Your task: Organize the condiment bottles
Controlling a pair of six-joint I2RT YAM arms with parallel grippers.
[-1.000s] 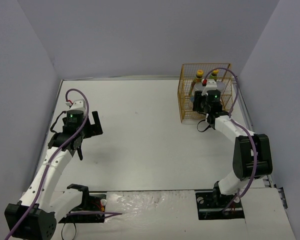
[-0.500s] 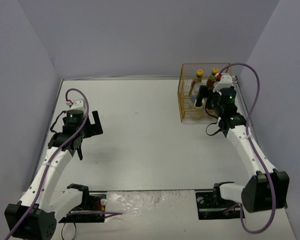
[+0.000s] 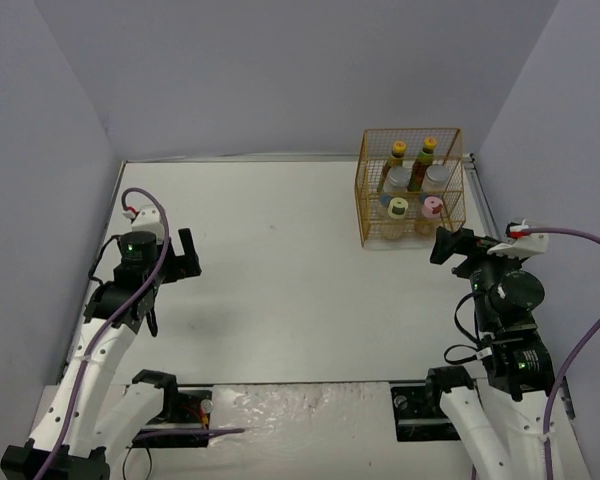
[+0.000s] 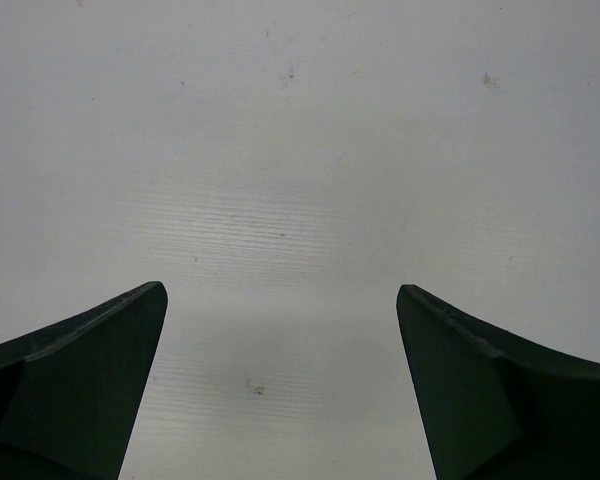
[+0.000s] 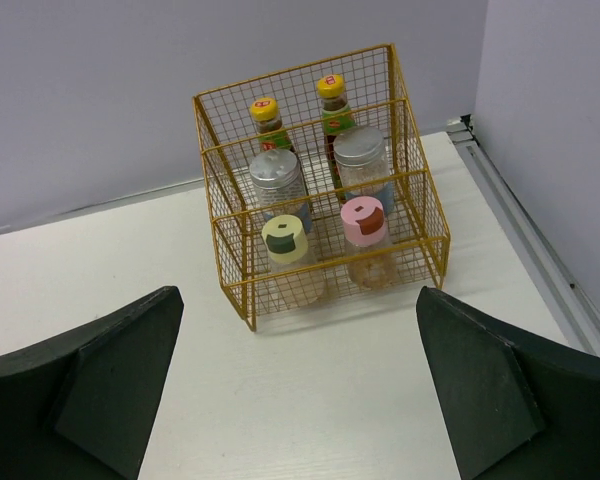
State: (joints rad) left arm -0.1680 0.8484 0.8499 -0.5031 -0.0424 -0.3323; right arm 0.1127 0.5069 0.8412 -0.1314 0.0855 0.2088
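Note:
All six condiment bottles stand upright inside the yellow wire basket [image 3: 363, 205] [image 5: 205, 160] at the back right. Two tall yellow-capped bottles [image 5: 265, 110] [image 5: 331, 88] fill the back row. The silver-lidded pair [image 5: 276, 168] [image 5: 359, 146] stands in the middle row. In front are the yellow-green-capped bottle [image 5: 284, 238] [image 3: 396, 207] and the pink-capped bottle [image 5: 363, 220] [image 3: 431, 207]. My right gripper [image 3: 454, 243] [image 5: 298, 300] hangs open and holds nothing, in front of the basket and apart from it. Over bare table at the left, my left gripper [image 3: 170, 272] [image 4: 282, 288] is open with nothing between its fingers.
Grey walls close the table on the left, back and right. A metal rail [image 5: 525, 250] runs along the table's right edge beside the basket. Both arm bases [image 3: 440, 400] sit at the near edge.
My right gripper opened over the basket and pulled back toward the near right, uncovering the bottles. The left arm drew slightly back and to the left.

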